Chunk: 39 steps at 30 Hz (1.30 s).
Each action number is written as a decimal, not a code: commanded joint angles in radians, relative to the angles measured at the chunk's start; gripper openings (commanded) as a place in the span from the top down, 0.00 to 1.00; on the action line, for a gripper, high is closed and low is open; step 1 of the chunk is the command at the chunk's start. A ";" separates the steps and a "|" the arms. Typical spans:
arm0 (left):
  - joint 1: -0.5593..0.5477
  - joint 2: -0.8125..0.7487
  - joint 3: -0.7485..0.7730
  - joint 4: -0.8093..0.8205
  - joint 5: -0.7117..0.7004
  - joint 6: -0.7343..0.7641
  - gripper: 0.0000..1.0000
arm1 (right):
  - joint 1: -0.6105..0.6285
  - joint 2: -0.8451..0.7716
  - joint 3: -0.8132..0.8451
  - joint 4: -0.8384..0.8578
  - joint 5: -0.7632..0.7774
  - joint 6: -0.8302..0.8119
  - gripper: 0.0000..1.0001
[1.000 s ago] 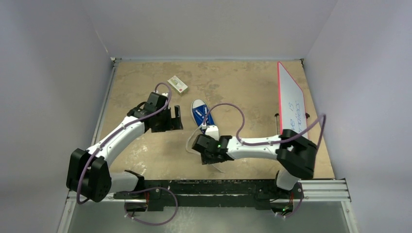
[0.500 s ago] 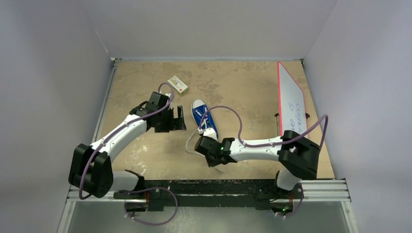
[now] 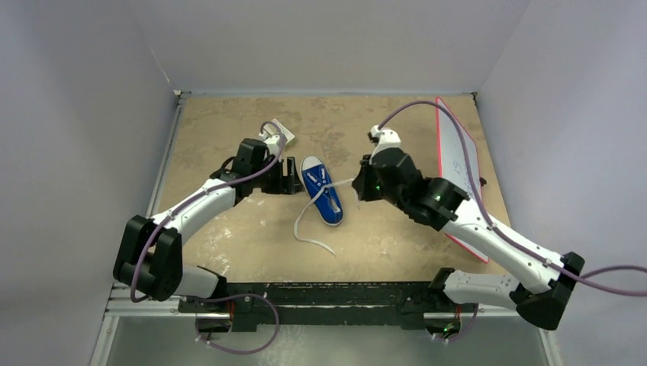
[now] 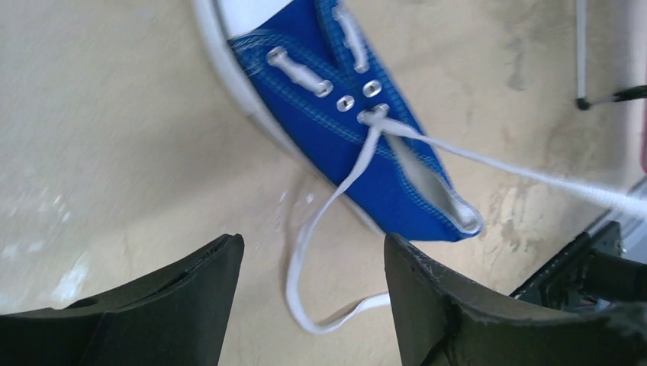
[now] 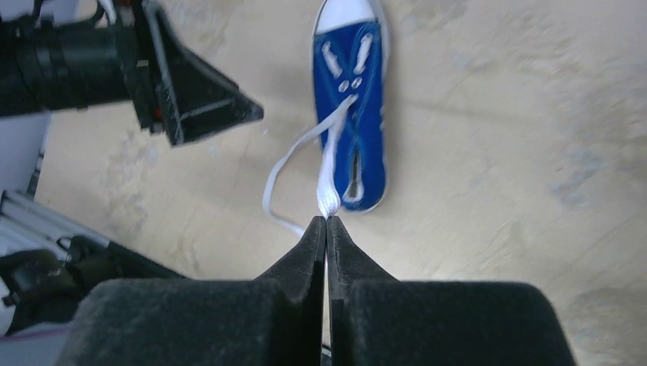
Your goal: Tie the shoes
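The shoe [image 3: 323,191], a small blue sneaker with white sole and toe cap, lies mid-table with its toe toward the far side. My right gripper [image 3: 357,185] is raised just right of it, shut on one white lace [image 5: 329,183] that runs taut from the top eyelets. In the right wrist view its jaws [image 5: 326,223] pinch the lace end above the shoe [image 5: 358,99]. My left gripper [image 3: 294,177] is close against the shoe's left side, open. In the left wrist view the other lace [image 4: 294,282] loops loose on the table between its fingers [image 4: 313,248], below the shoe [image 4: 397,183].
A small white box sits behind the left wrist. A red-edged whiteboard [image 3: 458,160] lies along the right side, partly under the right arm. Grey walls close in the table; a metal rail [image 3: 336,293] runs along the near edge.
My right gripper shut on a lace in front of the shoe, then swung up and to the shoe's right, pulling it taut. The left gripper slid right to the shoe and its jaws narrowed a little.
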 commanded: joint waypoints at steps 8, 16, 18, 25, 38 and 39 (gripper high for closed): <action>-0.042 0.151 -0.064 0.481 0.186 -0.047 0.30 | -0.296 0.100 0.181 0.083 -0.362 -0.306 1.00; -0.062 0.247 -0.157 0.640 0.169 -0.132 0.33 | -0.424 0.217 0.265 0.120 -0.575 -0.345 1.00; -0.066 0.277 -0.159 0.658 0.167 -0.129 0.33 | -0.436 0.244 0.285 0.119 -0.609 -0.351 1.00; -0.083 0.341 -0.166 0.670 0.175 -0.153 0.55 | -0.452 0.239 0.286 0.129 -0.659 -0.372 1.00; -0.097 0.224 -0.235 0.604 0.123 -0.175 0.85 | -0.456 0.261 0.349 0.121 -0.699 -0.365 1.00; -0.097 0.212 -0.230 0.585 0.116 -0.164 0.86 | -0.455 0.261 0.351 0.118 -0.698 -0.364 1.00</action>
